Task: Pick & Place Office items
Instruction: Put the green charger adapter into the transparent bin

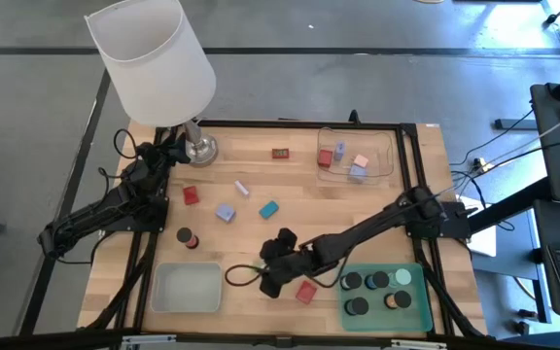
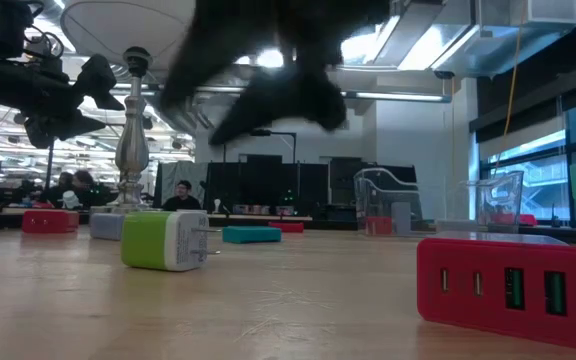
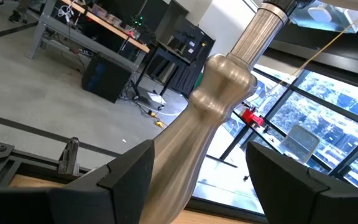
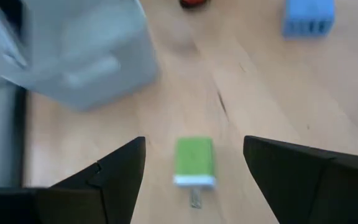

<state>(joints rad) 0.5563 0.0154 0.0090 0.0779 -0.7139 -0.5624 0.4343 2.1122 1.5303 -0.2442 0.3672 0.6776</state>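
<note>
your right gripper (image 4: 194, 165) hangs over the near middle of the table with its fingers spread, gripping nothing; the green plug adapter (image 4: 195, 163) lies on the wood below, between them, white end and prongs showing. just right of it sits a red usb charger block (image 1: 306, 291), with the green tray (image 1: 424, 309) of dark round caps beyond and the grey tray (image 1: 187, 289) to the left. your left gripper (image 3: 194, 180) is at the far left, fingers apart either side of the lamp's turned metal stem (image 3: 219, 106); you can't tell whether they touch it. red, blue and teal blocks are scattered mid-table, more in the clear tray (image 1: 382, 165) at the far right. the top is pale wood planks; people sit at desks in the room behind.
</note>
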